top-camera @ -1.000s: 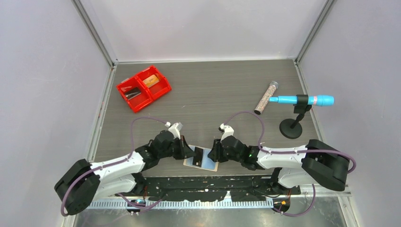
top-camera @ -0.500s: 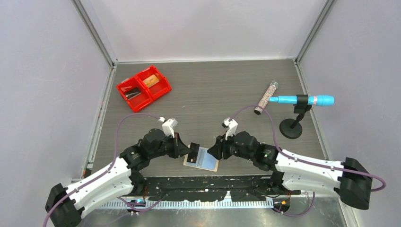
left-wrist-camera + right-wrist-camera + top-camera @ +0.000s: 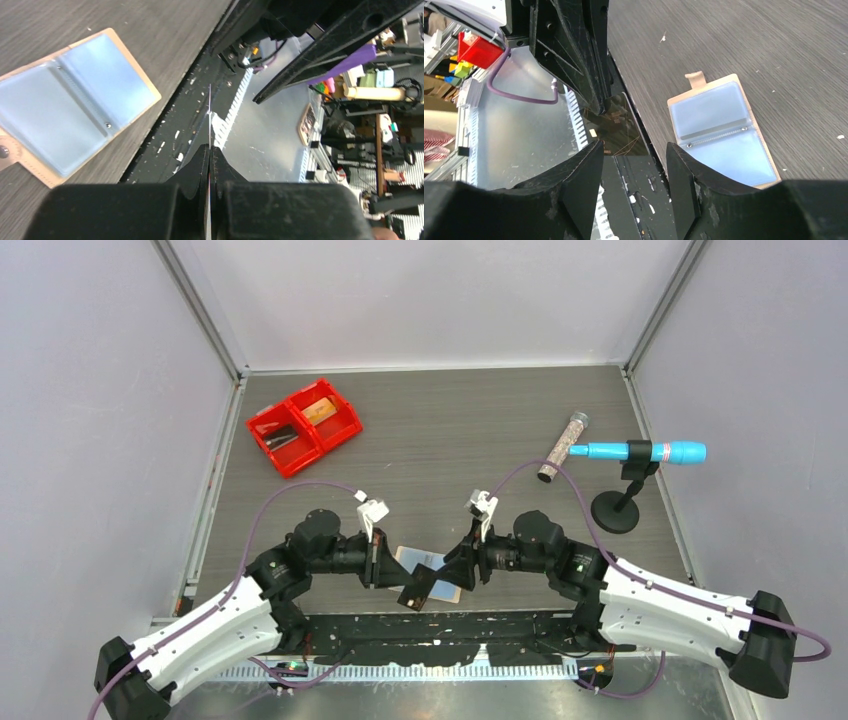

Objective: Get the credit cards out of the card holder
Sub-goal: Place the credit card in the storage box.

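1. Card holder: tan border and pale blue-grey panels are seen.
2. Credit card: dark grey, finely scratched.
3. Table: grey wood grain is shown.
4. Bin: red.
5. Cylinder: cyan.

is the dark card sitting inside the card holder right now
No, the dark card is pinched at its edge by the left gripper and hangs apart from the open card holder.

Left hand pinching dark card, card holder open
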